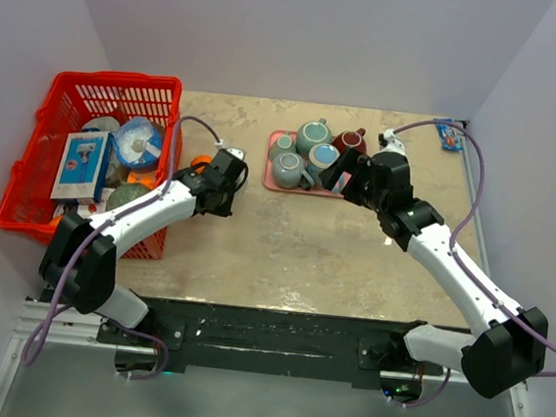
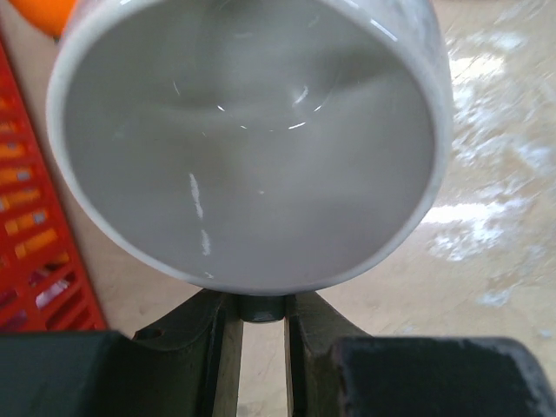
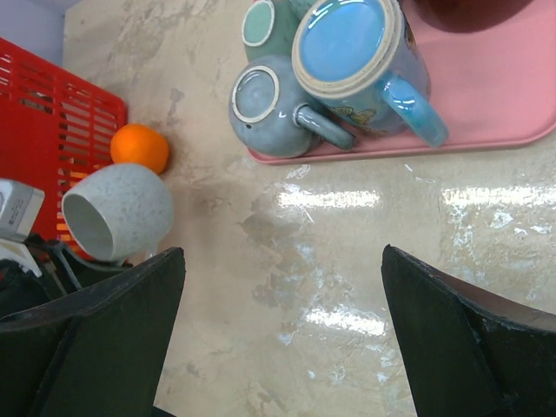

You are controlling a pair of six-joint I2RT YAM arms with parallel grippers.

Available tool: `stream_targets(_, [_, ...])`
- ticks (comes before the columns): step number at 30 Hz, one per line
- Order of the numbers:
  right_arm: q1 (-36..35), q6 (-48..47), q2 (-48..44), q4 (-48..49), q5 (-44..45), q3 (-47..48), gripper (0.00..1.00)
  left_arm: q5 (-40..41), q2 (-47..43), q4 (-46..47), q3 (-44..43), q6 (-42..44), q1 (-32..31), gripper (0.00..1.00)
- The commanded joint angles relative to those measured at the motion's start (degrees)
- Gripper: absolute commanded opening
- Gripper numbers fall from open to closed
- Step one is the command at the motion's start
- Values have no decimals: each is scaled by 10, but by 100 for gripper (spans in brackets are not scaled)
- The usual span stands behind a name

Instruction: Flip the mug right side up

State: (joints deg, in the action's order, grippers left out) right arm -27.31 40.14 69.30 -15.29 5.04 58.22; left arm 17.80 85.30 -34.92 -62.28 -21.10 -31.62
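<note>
The left gripper [image 2: 261, 306] has its two fingers pressed almost together on the wall of the pale grey speckled ceramic mug [image 3: 122, 219], at the lower part of its rim. The mug is turned on its side above the left part of the beige stone-pattern table [image 1: 303, 250], just right of the red plastic basket [image 1: 112, 89], and its open mouth looks toward the near left. In the left wrist view the smooth inside of the mug fills much of the picture. The mug is clear of the table. A small round orange fruit [image 3: 139, 148] lies just left of the mug, by the basket.

The right gripper [image 3: 282, 254] hangs over the table with its fingers spread wide, and it holds nothing. It is near the pink rectangular tray [image 3: 521, 122] at the far middle, where several blue and green glazed mugs [image 3: 352, 61] stand close together.
</note>
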Motion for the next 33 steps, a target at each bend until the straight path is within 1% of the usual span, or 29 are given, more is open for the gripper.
stream_targets(1, [2,13,12,0,0,32,99,39,-50,10,18,-37,1,0])
stream_targets(6, [2,20,24,-2,-10,33,98,53,-47,-43,24,-70,2,0])
stream_targets(12, [2,26,25,-3,-14,29,98,64,-22,-67,27,-79,4,0])
stream_targets(17, [2,27,19,-7,-12,23,98,59,-19,-59,44,-77,23,0])
stream_targets(23, [2,31,14,-8,-12,13,98,38,-27,-24,69,-66,46,0])
stream_targets(33, [2,38,14,-11,-12,12,97,15,-15,4,102,-63,64,0])
